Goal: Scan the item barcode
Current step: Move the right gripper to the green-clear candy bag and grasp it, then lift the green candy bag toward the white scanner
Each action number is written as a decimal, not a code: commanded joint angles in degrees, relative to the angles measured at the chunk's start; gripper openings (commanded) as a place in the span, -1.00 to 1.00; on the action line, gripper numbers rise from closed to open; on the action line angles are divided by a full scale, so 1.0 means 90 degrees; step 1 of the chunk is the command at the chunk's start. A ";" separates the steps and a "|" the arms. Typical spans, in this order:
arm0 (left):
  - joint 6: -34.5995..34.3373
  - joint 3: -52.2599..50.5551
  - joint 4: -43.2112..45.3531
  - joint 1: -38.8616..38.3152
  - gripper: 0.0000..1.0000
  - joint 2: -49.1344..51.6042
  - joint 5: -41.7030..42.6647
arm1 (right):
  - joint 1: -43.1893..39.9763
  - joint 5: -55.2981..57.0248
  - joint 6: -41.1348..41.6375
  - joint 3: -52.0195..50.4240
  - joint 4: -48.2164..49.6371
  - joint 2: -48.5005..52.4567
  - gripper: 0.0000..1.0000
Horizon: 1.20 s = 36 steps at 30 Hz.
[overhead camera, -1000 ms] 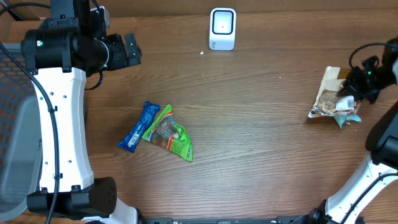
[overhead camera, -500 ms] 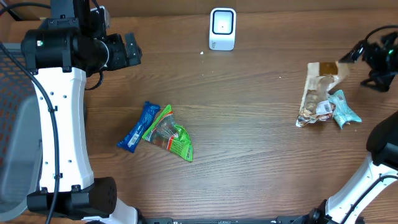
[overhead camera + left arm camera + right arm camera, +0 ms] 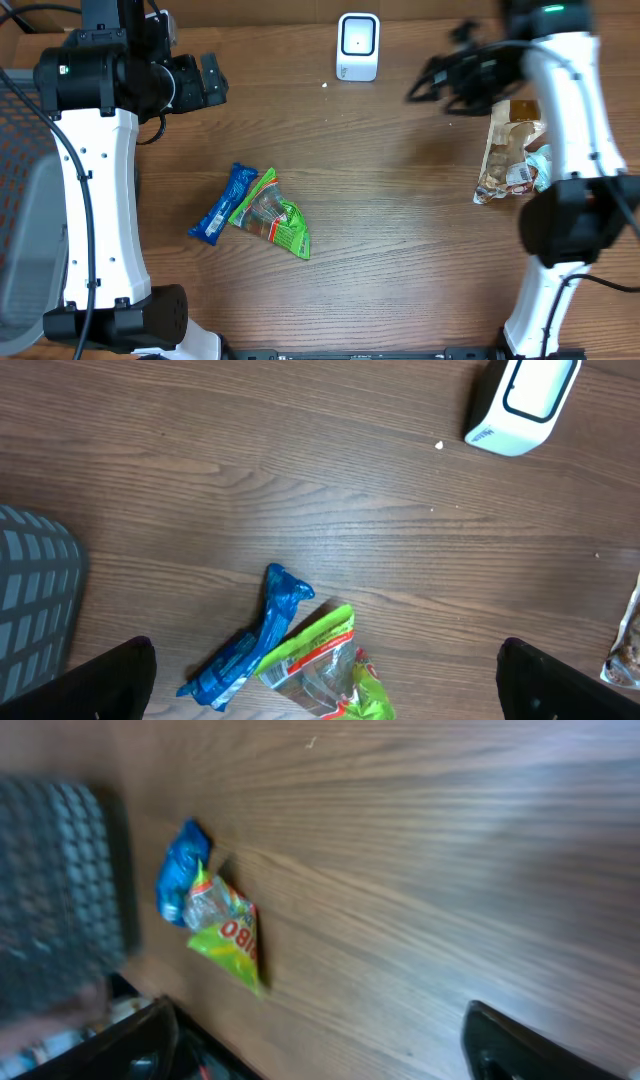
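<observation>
snack bag (image 3: 505, 160): lying flat on the surface (image 3: 400, 230), well to the right of the scanner (image 3: 358, 46) and nearer the arm bases. Nothing is gripping it. A white label patch is showing near its lower end, too small to read.
teal packet (image 3: 541, 170): lying against the snack bag's edge on the side away from the scanner, partly hidden under the right arm.
right claw (image 3: 322, 1045): released, fingers standing wide with nothing between them. Hovering right of the scanner, between it and the snack bag, and not touching the bag. It is motion-blurred in the overhead view.
left claw (image 3: 210, 80): released, fingers wide and holding nothing. Hanging left of the scanner, well apart from it.
scanner: white, standing at the far edge of the surface, dark-framed window facing the overhead camera.
blue packet (image 3: 224, 203): lying left of the scanner and nearer the bases, well apart from it.
green bag (image 3: 272, 215): lying touching the blue packet, on the packet's scanner-ward side.
grey mesh object (image 3: 35, 600): sitting beyond the blue packet, farther from the scanner. Can't tell what it is.
</observation>
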 commanded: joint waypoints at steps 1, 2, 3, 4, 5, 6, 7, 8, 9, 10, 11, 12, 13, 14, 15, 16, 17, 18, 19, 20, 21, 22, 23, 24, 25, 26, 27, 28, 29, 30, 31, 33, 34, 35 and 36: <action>-0.0039 0.0087 0.0000 -0.0002 0.99 0.0010 0.0022 | 0.1064 0.0369 -0.0245 -0.0665 0.0469 -0.0124 0.68; -0.0039 0.0087 0.0000 -0.0002 0.99 0.0010 0.0022 | 0.1384 0.0369 -0.0199 -0.0889 0.0741 -0.0124 0.65; -0.0039 0.0087 0.0000 -0.0002 0.99 0.0010 0.0022 | 0.1797 0.0372 -0.0090 -0.1229 0.1144 -0.0124 0.64; -0.0039 0.0087 0.0000 -0.0002 1.00 0.0010 0.0022 | 0.2178 0.0393 -0.0075 -0.1545 0.1513 -0.0124 0.64; -0.0039 0.0087 0.0000 -0.0002 0.99 0.0010 0.0022 | 0.2358 0.0423 -0.0073 -0.1685 0.1651 -0.0124 0.62; -0.0039 0.0087 0.0000 -0.0002 0.99 0.0010 0.0022 | 0.2618 0.0469 -0.0073 -0.1899 0.1887 -0.0124 0.62; -0.0039 0.0087 0.0000 -0.0002 0.99 0.0010 0.0019 | 0.2771 0.0466 -0.0073 -0.2021 0.2047 -0.0124 0.62; -0.0039 0.0087 0.0000 -0.0002 0.99 0.0010 0.0022 | 0.2963 0.0466 -0.0073 -0.2137 0.2227 -0.0124 0.62; -0.0039 0.0087 0.0000 -0.0002 0.99 0.0010 0.0022 | 0.3162 0.0483 -0.0075 -0.2266 0.2477 -0.0119 0.63; -0.0039 0.0087 0.0000 -0.0002 0.99 0.0010 0.0022 | 0.3291 0.0544 -0.0075 -0.2351 0.2669 -0.0119 0.64; -0.0039 0.0087 0.0000 -0.0002 0.99 0.0010 0.0022 | 0.3466 0.0675 -0.0075 -0.2487 0.2951 -0.0119 0.64; -0.0039 0.0087 0.0000 -0.0002 0.99 0.0010 0.0022 | 0.3585 0.0770 -0.0073 -0.2574 0.3126 -0.0119 0.64; -0.0039 0.0087 0.0000 -0.0002 0.99 0.0010 0.0022 | 0.3660 0.0809 -0.0070 -0.2630 0.3247 -0.0114 0.64; -0.0039 0.0087 0.0000 -0.0002 1.00 0.0010 0.0022 | 0.3793 0.0954 0.0100 -0.2752 0.3538 -0.0112 0.64; -0.0039 0.0087 0.0000 -0.0002 0.99 0.0010 0.0019 | 0.3854 0.1127 0.0272 -0.2832 0.3730 -0.0112 0.61; -0.0039 0.0087 0.0000 -0.0002 0.99 0.0010 0.0022 | 0.3895 0.1365 0.0486 -0.2914 0.3905 -0.0109 0.57; -0.0039 0.0087 -0.0002 -0.0002 1.00 0.0010 0.0022 | 0.3922 0.1707 0.0799 -0.3011 0.4073 -0.0097 0.47; -0.0039 0.0087 0.0000 -0.0002 0.99 0.0010 0.0022 | 0.3922 0.1858 0.0945 -0.3050 0.4107 -0.0083 0.43; -0.0039 0.0087 0.0000 -0.0002 0.99 0.0010 0.0022 | 0.3922 0.1962 0.1054 -0.3062 0.4097 -0.0061 0.32; -0.0039 0.0087 0.0000 -0.0002 0.99 0.0010 0.0022 | 0.3922 0.2023 0.1081 -0.3062 0.4058 -0.0041 0.19; -0.0039 0.0087 0.0000 -0.0002 0.99 0.0010 0.0022 | 0.3900 0.2038 0.1081 -0.3065 0.4014 -0.0027 -0.02; -0.0039 0.0087 0.0000 -0.0002 1.00 0.0010 0.0022 | 0.3871 0.2038 0.1093 -0.3075 0.3963 -0.0024 -0.20; -0.0039 0.0087 0.0000 -0.0002 0.99 0.0010 0.0022 | 0.3844 0.2040 0.1127 -0.3075 0.3915 -0.0024 -0.51; -0.0039 0.0087 0.0000 -0.0002 0.99 0.0010 0.0022 | 0.3798 0.2042 0.1173 -0.3075 0.3844 -0.0024 -0.84; -0.0039 0.0087 0.0000 -0.0002 0.99 0.0010 0.0022 | 0.3730 0.2040 0.1183 -0.3072 0.3730 -0.0024 -0.93; -0.0039 0.0087 0.0000 -0.0002 1.00 0.0010 0.0019 | 0.3631 0.2040 0.1207 -0.3072 0.3614 -0.0024 -0.93; -0.0039 0.0087 0.0000 -0.0002 1.00 0.0010 0.0022 | 0.3495 0.2040 0.1297 -0.3072 0.3453 -0.0024 -0.93; -0.0039 0.0087 0.0000 -0.0002 1.00 0.0010 0.0022 | 0.3189 0.2038 0.1440 -0.3072 0.3179 -0.0027 -0.93; -0.0039 0.0087 0.0000 -0.0002 1.00 0.0010 0.0022 | 0.3011 0.2038 0.1501 -0.3072 0.3031 -0.0027 -0.93; -0.0039 0.0087 0.0000 -0.0002 0.99 0.0010 0.0022 | 0.2756 0.2035 0.1622 -0.3072 0.2854 -0.0027 -0.93; -0.0039 0.0087 0.0000 -0.0002 0.99 0.0010 0.0022 | 0.2380 0.2013 0.1819 -0.3072 0.2618 -0.0027 -0.93; -0.0039 0.0087 -0.0002 -0.0002 0.99 0.0010 0.0022 | 0.1919 0.1928 0.2062 -0.3072 0.2380 -0.0027 -0.93; -0.0039 0.0087 0.0000 -0.0002 0.99 0.0010 0.0022 | 0.1700 0.1741 0.2076 -0.3072 0.2285 -0.0027 -0.93; -0.0039 0.0087 0.0000 -0.0002 0.99 0.0010 0.0022 | 0.1467 0.1513 0.2076 -0.3077 0.2220 -0.0027 -0.92; -0.0039 0.0087 0.0000 -0.0002 0.99 0.0010 0.0022 | 0.1173 0.1209 0.2074 -0.3126 0.2203 -0.0024 -0.92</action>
